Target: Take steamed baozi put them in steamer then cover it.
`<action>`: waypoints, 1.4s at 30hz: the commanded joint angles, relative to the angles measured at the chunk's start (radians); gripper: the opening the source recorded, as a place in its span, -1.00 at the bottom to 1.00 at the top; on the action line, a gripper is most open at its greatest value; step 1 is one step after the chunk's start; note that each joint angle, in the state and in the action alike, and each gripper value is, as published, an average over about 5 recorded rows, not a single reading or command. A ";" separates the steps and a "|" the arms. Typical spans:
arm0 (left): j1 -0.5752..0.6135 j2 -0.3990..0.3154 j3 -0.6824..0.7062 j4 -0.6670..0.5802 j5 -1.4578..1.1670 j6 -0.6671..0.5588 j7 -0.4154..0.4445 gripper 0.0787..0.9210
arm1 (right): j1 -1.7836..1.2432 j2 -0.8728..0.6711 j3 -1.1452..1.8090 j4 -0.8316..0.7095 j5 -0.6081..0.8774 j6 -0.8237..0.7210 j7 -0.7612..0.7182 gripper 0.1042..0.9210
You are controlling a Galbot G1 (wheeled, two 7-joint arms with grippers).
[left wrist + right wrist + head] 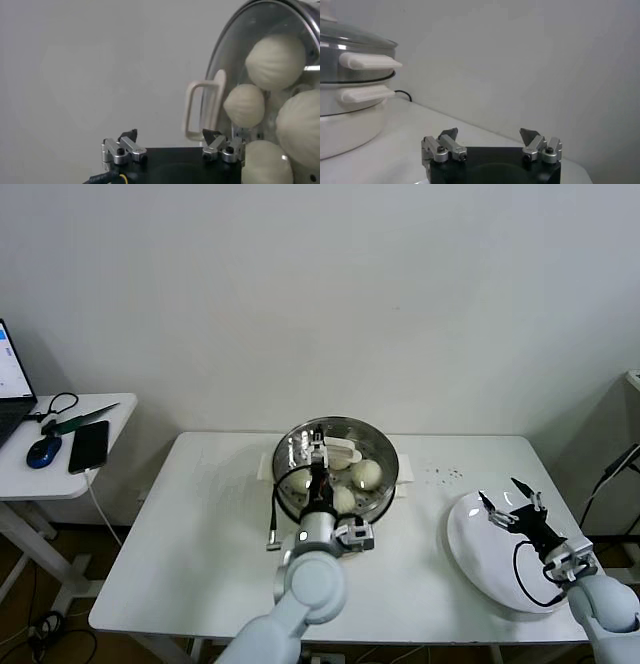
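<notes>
The steamer (388, 454) stands at the back middle of the table on its white pot base (345, 120). Several baozi (366, 473) lie inside it under the clear glass cover (235, 60), which rests on the steamer rim. My left gripper (320, 456) hovers open over the cover's white handle (202, 110), one fingertip close beside it, holding nothing. In the left wrist view the left gripper (169, 133) is empty. My right gripper (503, 494) stands open and empty above the white plate (480, 564) at the right. The right gripper (490, 132) faces the back wall, with the steamer (350, 65) off to its left.
My left gripper's cable hangs at the pot's left side. A small side table (110, 434) at the far left carries a phone (88, 446), a mouse (43, 451) and a laptop. The plate lies near the table's right front edge.
</notes>
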 commanded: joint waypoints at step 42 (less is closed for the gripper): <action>0.644 0.050 -0.868 -0.083 -1.629 -0.811 -0.256 0.77 | -0.180 0.121 0.120 0.187 0.027 -0.025 0.045 0.76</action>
